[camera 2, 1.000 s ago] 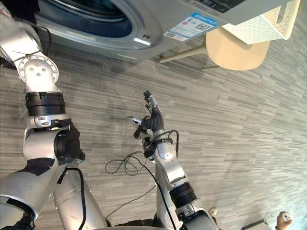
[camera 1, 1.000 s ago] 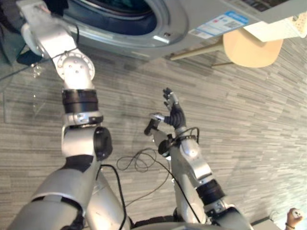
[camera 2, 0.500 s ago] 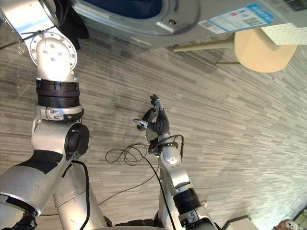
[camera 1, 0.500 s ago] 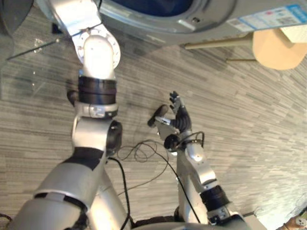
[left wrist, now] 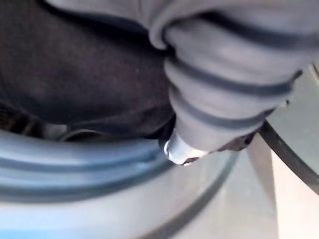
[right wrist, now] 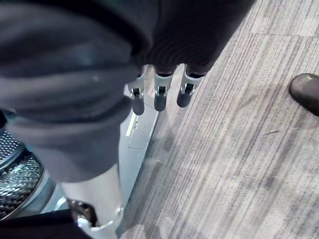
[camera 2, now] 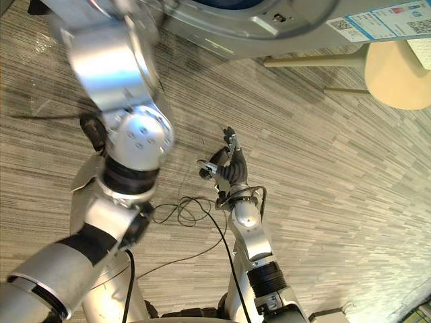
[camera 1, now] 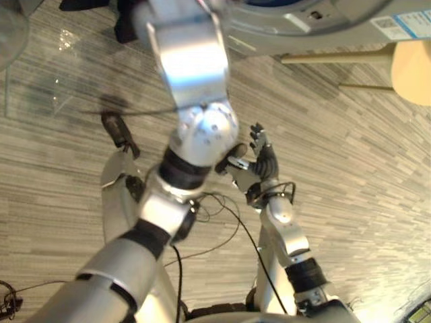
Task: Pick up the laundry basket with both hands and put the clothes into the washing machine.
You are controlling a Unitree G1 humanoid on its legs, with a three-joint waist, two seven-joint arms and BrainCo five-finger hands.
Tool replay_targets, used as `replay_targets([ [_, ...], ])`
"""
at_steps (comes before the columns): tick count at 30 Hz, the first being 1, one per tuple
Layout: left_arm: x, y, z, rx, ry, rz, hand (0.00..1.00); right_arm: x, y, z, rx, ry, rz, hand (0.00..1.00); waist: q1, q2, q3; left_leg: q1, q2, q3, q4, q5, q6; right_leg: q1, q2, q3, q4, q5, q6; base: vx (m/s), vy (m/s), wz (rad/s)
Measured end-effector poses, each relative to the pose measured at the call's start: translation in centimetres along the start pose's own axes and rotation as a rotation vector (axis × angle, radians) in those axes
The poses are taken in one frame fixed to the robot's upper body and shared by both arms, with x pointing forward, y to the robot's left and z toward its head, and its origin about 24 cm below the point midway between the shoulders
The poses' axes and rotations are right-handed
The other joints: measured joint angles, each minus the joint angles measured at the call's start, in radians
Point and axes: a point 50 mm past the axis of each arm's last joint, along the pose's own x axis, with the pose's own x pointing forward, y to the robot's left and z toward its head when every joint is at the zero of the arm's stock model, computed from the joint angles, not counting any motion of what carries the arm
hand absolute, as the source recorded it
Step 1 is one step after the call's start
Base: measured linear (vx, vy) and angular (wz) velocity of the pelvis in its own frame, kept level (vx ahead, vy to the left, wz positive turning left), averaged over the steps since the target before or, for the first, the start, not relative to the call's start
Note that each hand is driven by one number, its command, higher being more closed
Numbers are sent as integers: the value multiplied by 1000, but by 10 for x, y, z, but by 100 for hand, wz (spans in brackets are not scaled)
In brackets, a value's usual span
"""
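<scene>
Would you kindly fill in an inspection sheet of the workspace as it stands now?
surface: grey plank floor.
job's things: washing machine, open; dark cloth lying past its rim.
clutter: nothing seen.
hands: left hand at the machine's opening; right hand open, empty, above the floor.
cables: nothing seen besides the robot's own.
surroundings: beige stool beside the machine; possibly a shoe tip.

Grey, plank-striped floor [camera 1: 377, 202] spreads across the frame. The washing machine [camera 2: 269, 27] stands on it along the top edge. Just beside it, at upper right, stands a pale round-seated stool [camera 2: 397, 74] on wooden legs.
</scene>
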Motion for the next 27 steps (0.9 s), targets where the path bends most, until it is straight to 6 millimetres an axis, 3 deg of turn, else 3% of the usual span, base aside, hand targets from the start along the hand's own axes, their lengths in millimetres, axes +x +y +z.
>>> replay_targets([
  [3, -29, 31, -21, 27, 116, 109, 100, 2, 0, 0, -4, -1, -12, 0, 5, 3, 2, 45, -9, 17, -42, 5, -18, 14, 10, 13, -29, 2, -2, -14, -9, -2],
  [8, -60, 53, -52, 119, 330, 102, 100, 10, -1, -5, -39, 19, -21, 0, 26, 28, 19, 94, -13, 35, -80, 28, -16, 31, 13, 23, -36, 1, -2, 10, -23, 2],
  [12, -72, 70, -67, 152, 445, 130, 100, 16, 6, -1, -47, 3, -12, 0, 24, 30, 18, 133, -35, 56, -153, 61, -15, 36, 6, 24, -46, 1, -2, 23, -42, 13],
  [15, -74, 85, -68, 180, 453, 183, 100, 17, 5, -10, -65, 41, -27, 0, 27, 30, 18, 138, -40, 64, -175, 71, -14, 34, 7, 21, -53, 1, -2, 25, -41, 4],
  [20, -42, 89, -34, 176, 233, 269, 100, 18, 2, -3, -64, 0, -43, 0, 26, 30, 19, 138, -25, 71, -166, 70, -15, 32, 19, 27, -66, 4, -2, -7, -14, -10],
  [22, -18, 74, -17, 159, 93, 253, 100, 18, 3, 10, -40, -60, -39, 0, 26, 30, 19, 121, 0, 72, -152, 65, -22, 19, 44, 30, -80, 9, -6, -18, -34, -39],
  [24, 7, 39, -6, 124, -21, 170, 100, 12, 0, 29, 2, -160, -38, 0, 19, 30, 18, 73, 32, 68, -122, 55, -26, -14, 71, 31, -87, 15, -11, -5, -25, -49],
  [26, 22, 16, 3, 120, -86, 109, 100, 10, -1, 37, 15, -205, -32, 0, 5, 30, 18, 42, 50, 61, -102, 50, -26, -35, 84, 29, -84, 20, -17, 15, -17, -41],
  [27, 36, -2, 16, 133, -148, 64, 100, 9, 0, 43, 40, -233, -25, 0, -8, 30, 18, 22, 65, 56, -89, 46, -29, -50, 94, 29, -81, 23, -23, 28, -15, -37],
])
